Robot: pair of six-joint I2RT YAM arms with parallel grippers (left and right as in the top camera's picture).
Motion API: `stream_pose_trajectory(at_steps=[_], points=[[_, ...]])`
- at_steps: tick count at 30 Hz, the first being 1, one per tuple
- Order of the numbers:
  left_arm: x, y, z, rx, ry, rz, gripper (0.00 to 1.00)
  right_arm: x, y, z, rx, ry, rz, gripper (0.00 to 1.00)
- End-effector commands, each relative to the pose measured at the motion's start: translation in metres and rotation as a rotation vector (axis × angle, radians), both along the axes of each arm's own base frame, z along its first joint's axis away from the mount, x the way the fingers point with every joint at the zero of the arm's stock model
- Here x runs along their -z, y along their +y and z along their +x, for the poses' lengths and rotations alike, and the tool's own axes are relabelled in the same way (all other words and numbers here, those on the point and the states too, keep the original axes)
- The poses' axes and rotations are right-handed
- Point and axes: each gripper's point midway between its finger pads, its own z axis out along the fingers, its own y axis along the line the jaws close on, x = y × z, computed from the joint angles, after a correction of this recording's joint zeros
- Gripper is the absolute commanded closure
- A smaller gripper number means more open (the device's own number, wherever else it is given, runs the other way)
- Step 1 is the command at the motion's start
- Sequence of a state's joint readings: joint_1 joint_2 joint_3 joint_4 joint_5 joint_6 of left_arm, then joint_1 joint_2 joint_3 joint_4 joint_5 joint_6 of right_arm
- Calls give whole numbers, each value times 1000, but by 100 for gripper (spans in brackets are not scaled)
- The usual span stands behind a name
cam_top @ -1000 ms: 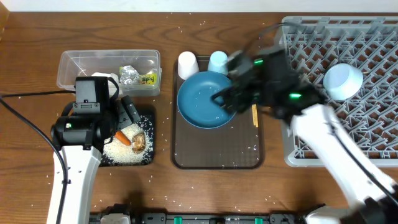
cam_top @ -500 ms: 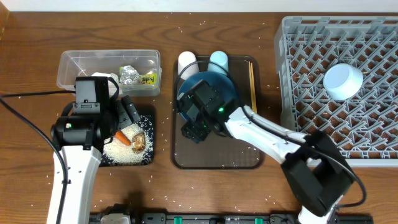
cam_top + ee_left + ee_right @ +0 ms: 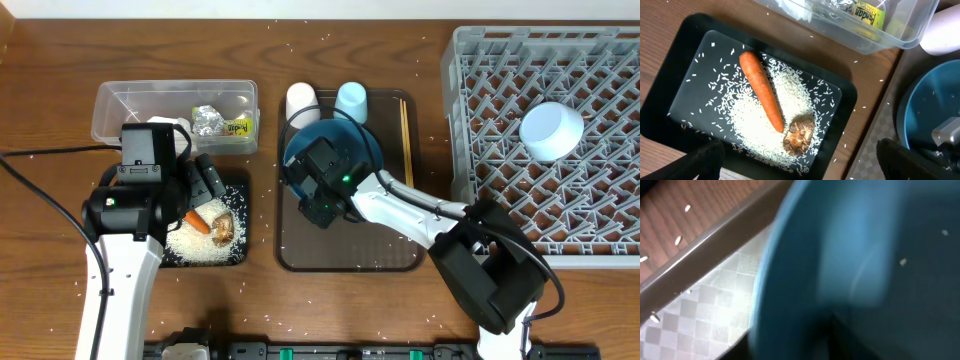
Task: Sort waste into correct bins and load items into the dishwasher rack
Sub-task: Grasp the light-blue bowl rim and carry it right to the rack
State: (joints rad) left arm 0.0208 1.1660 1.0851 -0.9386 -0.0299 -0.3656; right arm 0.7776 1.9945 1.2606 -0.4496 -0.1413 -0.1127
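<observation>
Closely, right end effector (image 3: 312,205) hugs plate (image 3: 365,148) edge.

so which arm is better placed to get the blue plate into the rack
Right. The right claw sits at the dark-blue plate's rim on the brown tray, and the dishwasher rack lies on that arm's side. The left claw hangs open over the black tray with the carrot, farther from both.
</observation>
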Motion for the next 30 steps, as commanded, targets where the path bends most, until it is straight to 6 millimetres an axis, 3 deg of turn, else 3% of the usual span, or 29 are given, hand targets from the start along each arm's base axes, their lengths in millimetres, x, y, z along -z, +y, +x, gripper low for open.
stream_pose_trajectory(at_steps=[1,4,10,14,20,22,26,30], points=[[1,2,-1,-1,8,10,2,14,-9,0,42,13,-51,83],[1,2,-1,-1,8,10,2,12,-8,0,57,16,-44,97],[1,2,-1,-1,8,10,2,-18,-1,6,114,15,0,99],[1,2,-1,-1,8,10,2,-66,0,15,214,12,71,99],[1,2,-1,-1,8,10,2,-162,-5,16,213,8,310,99],[1,2,-1,-1,8,10,2,-192,-16,15,213,4,390,99],[1,2,-1,-1,8,10,2,-242,-57,20,259,-11,508,99],[1,2,-1,-1,8,10,2,-272,-122,41,396,-89,551,99]])
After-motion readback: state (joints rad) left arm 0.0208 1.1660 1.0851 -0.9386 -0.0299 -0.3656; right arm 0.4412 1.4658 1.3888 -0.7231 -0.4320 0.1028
